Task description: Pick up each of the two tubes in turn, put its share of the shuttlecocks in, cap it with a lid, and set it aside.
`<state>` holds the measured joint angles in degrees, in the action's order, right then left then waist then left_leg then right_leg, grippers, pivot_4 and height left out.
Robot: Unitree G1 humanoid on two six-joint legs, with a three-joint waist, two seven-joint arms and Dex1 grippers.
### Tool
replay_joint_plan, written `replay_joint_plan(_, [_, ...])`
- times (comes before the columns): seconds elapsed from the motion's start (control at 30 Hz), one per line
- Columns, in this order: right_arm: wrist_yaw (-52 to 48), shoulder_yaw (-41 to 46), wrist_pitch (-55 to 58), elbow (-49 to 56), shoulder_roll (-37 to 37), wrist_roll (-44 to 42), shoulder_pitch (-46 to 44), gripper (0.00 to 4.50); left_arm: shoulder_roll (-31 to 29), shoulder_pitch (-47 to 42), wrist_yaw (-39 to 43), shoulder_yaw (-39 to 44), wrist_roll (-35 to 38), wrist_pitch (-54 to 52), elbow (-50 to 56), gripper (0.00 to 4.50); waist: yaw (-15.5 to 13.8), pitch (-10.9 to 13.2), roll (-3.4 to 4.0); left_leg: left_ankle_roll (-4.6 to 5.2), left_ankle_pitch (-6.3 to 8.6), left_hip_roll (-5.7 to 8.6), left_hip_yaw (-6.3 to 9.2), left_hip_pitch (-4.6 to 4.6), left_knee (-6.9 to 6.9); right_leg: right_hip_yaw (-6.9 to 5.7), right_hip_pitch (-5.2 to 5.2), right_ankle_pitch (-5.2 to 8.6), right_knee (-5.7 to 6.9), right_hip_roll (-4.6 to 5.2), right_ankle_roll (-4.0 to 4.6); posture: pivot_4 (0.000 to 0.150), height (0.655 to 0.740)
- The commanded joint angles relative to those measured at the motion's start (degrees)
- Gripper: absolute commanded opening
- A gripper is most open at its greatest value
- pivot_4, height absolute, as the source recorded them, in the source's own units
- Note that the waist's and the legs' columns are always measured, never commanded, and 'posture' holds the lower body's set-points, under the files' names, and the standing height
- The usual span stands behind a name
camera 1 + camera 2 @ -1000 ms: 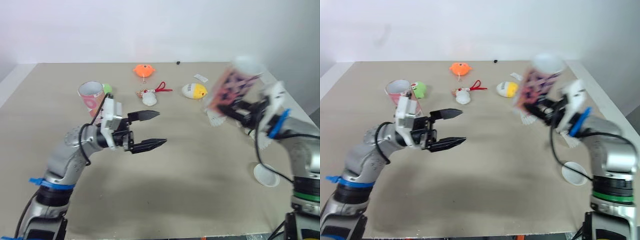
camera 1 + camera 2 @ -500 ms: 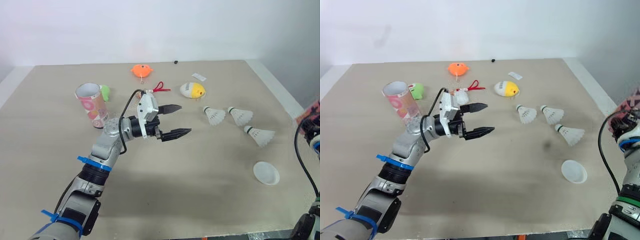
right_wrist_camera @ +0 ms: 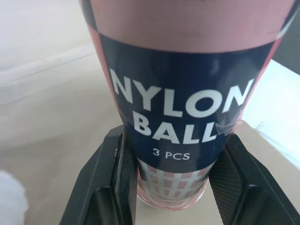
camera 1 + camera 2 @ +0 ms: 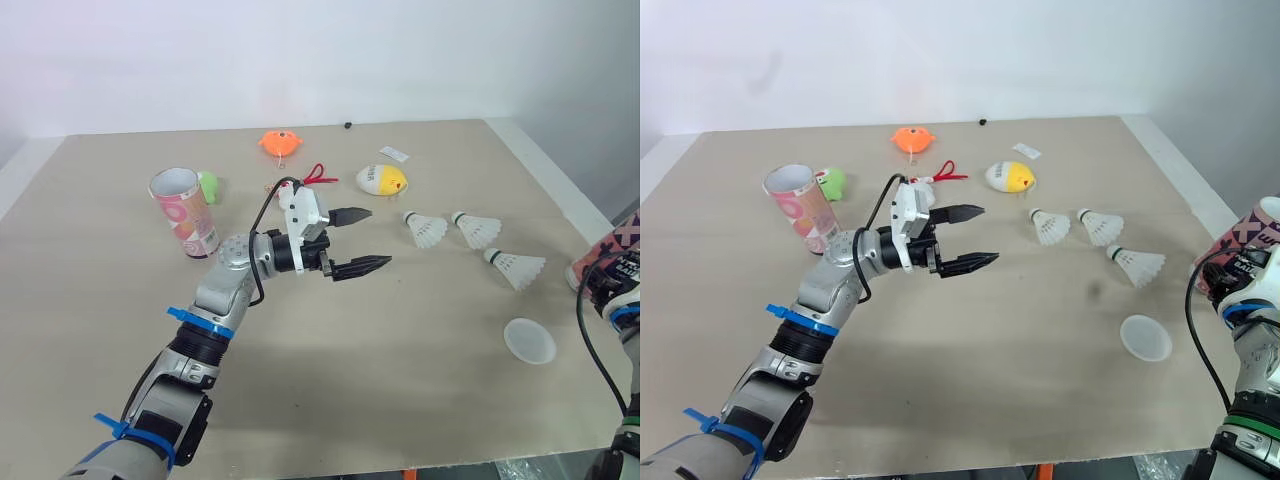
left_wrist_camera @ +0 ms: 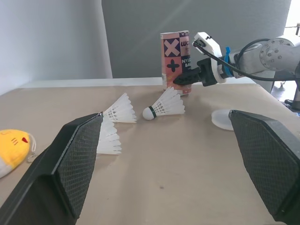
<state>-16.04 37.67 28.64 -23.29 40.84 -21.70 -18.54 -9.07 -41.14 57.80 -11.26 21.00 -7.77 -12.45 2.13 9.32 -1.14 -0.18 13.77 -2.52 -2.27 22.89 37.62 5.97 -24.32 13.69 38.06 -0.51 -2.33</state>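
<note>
A: Head views first?
B: Left gripper is spread wide and empty, hovering over mid-table. Three shuttlecocks lie just beyond its tips. Lid is near the right edge. Pink tube stands open on the far left. Patterned tube is pinched by the right gripper at the table's right brink.
A: Risk?
B: My judgement: released there, it could tip off the edge.
A: Left wrist view?
B: Patterned tube upright behind the shuttlecocks. Partial print: a big "X", "NYL", "BA". A careless left reach could scatter those light shuttlecocks.
A: Right wrist view?
B: Fingers are pressed on both sides of the tube's base. Reads "NYLON BALL", "3 PCS". The grip is low, so the tall tube may lever over.
</note>
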Motion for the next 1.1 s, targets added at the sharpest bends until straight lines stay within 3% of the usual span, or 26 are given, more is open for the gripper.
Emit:
replay_joint_plan(0.03, [-0.51,-0.67,-0.20,0.66,0.10,-0.30,0.35,1.87,0.95,-1.11,0.10,0.92,0.20,2.04,1.29,4.50,0.32,0.00,0.00,0.00,0.00,0.00,-0.01,-0.01,0.00,0.02,0.01,-0.01,0.00,0.00,-0.01,0.150,0.7400])
replay_joint_plan(0.37, [-1.66,-2.66,-1.41,-2.45,-0.92,-0.34,0.66,1.87,1.88,-0.61,0.96,2.03,1.66,2.54,1.89,4.50,0.57,0.00,-0.05,0.00,0.00,-0.01,0.00,-0.06,0.01,0.06,0.06,-0.02,-0.01,-0.06,-0.01,0.150,0.7400])
replay_joint_plan(0.4, [-2.12,-2.79,-1.16,-2.65,-0.90,-0.56,0.64,2.78,1.88,-0.53,0.96,1.99,1.63,2.54,1.94,4.50,0.57,0.01,-0.06,0.00,-0.01,0.00,0.00,-0.09,0.01,0.10,0.10,-0.03,-0.01,-0.06,-0.02,0.150,0.7400])
replay_joint_plan(0.43, [-2.84,-2.99,-0.97,-2.61,-0.96,-0.85,0.67,2.85,1.87,-0.45,0.97,1.96,1.60,2.54,2.00,4.50,0.57,0.00,-0.16,0.00,-0.01,0.00,0.00,-0.10,0.01,0.12,0.11,-0.03,-0.01,-0.07,-0.03,0.150,0.7400])
replay_joint_plan(0.47, [-3.36,-3.16,-0.85,-2.36,-1.05,-1.05,0.75,3.46,1.86,-0.39,0.94,1.93,1.60,2.48,2.10,4.50,0.58,0.01,-0.19,0.00,-0.01,0.00,-0.01,-0.15,0.01,0.17,0.16,-0.03,-0.01,-0.09,-0.03,0.150,0.7400])
replay_joint_plan(0.57, [-4.53,-3.43,0.03,-2.00,-0.91,-1.54,0.89,4.36,1.85,-0.30,0.91,1.99,1.57,2.37,2.21,4.50,0.63,0.01,-0.21,0.00,-0.01,0.00,-0.09,-0.20,0.01,0.25,0.17,-0.05,-0.01,-0.09,-0.06,0.150,0.7400])
replay_joint_plan(1.1, [-8.24,-1.68,2.52,1.23,2.29,-3.60,5.98,4.36,1.44,-0.56,1.30,2.41,1.89,1.92,1.66,4.50,0.61,0.02,-0.22,0.00,0.00,0.00,-0.17,-0.24,0.01,0.35,0.19,-0.06,-0.03,-0.10,-0.12,0.150,0.7400])
